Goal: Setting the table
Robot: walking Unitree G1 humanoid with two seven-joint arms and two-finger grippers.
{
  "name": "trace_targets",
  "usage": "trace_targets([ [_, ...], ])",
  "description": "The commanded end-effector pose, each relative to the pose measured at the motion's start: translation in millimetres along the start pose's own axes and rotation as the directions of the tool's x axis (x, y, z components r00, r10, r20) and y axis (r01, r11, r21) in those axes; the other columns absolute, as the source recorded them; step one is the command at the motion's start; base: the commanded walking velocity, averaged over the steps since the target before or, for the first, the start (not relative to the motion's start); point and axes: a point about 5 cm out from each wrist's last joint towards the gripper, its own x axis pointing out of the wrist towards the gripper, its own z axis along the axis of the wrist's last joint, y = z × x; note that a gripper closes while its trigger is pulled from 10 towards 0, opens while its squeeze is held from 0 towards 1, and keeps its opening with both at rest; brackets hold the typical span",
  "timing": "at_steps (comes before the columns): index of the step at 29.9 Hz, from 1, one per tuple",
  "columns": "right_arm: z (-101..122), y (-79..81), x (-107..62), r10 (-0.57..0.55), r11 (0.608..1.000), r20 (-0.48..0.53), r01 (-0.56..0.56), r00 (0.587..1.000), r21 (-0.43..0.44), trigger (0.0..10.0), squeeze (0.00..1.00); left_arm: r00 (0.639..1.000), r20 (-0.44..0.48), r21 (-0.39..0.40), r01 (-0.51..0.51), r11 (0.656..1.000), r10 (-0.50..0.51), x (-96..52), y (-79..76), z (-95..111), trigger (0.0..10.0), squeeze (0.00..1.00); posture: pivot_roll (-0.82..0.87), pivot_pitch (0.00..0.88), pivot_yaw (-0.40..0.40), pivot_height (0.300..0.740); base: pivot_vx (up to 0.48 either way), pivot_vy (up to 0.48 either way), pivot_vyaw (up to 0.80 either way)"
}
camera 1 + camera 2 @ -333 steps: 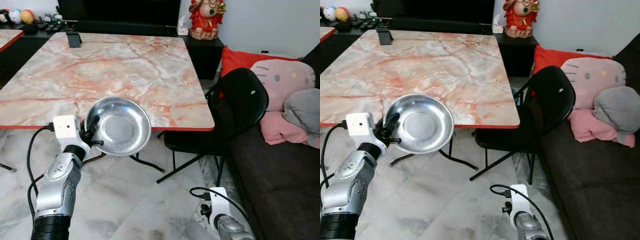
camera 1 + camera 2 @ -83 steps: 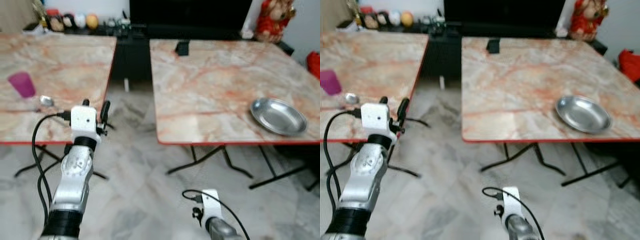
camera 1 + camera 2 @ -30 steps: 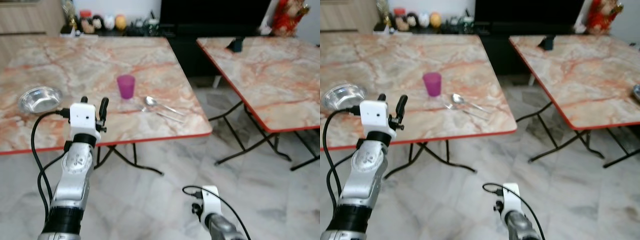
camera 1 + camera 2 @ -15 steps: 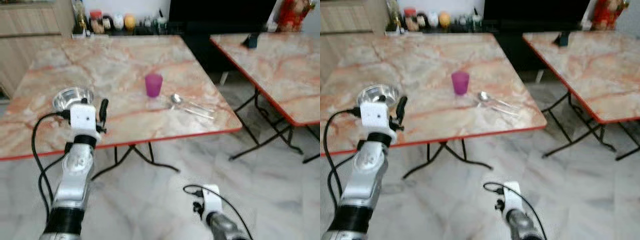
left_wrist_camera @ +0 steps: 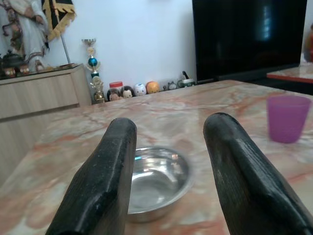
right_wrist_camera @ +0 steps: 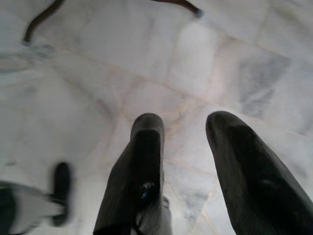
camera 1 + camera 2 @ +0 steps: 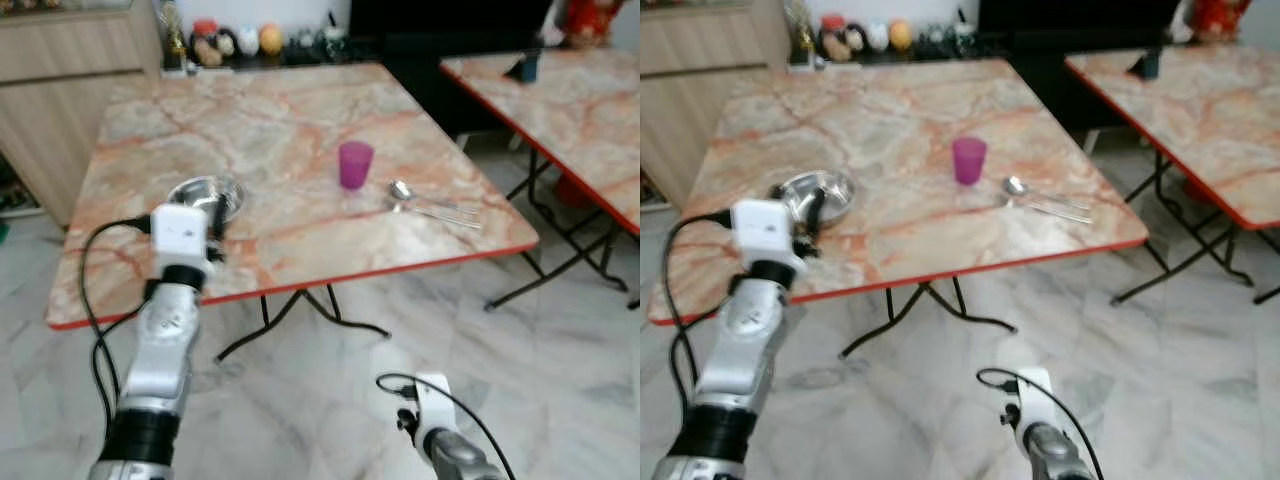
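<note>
A small steel bowl (image 7: pixel 205 192) rests near the front left of a marble-patterned table (image 7: pixel 280 110). Further right on the table stand a purple cup (image 7: pixel 354 164), a spoon (image 7: pixel 400 190) and a fork (image 7: pixel 445 217). My left gripper (image 5: pixel 171 125) is raised at the table's front edge, just short of the bowl (image 5: pixel 156 181). It is open with nothing between its fingers. The cup (image 5: pixel 287 118) shows beyond one of its fingers. My right gripper (image 6: pixel 186 121) hangs low over the floor, open and empty.
A second marble table (image 7: pixel 590 100) stands to the right, across a gap of tiled floor. A wooden cabinet (image 7: pixel 60 70) is at the far left, and figurines (image 7: pixel 240 40) line a low shelf behind the table. Folding legs (image 7: pixel 300 310) cross under the table.
The camera has swung left and drawn closer, so the table with bowl and cup sits more central. The bowl now lies right behind my still-open left gripper.
</note>
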Motion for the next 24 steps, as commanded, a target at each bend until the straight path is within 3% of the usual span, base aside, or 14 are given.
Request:
trace_targets([
  [1,2.9,5.5,0.7,0.014,1.0,0.007,-0.014,1.0,0.002,10.0,0.0,1.0,-0.009,0.011,-0.02,1.0,0.02,-1.7,6.9,-2.0,10.0,0.0,0.05,0.0,-0.084,0.74,0.0,0.379,0.0],
  [24,3.4,5.1,0.7,0.015,1.0,0.007,-0.015,1.0,-0.012,10.0,0.0,1.0,-0.028,-0.039,0.011,0.999,-0.012,-2.0,-0.5,-5.0,10.0,0.0,0.05,0.0,-0.091,0.74,0.0,0.0,0.0],
])
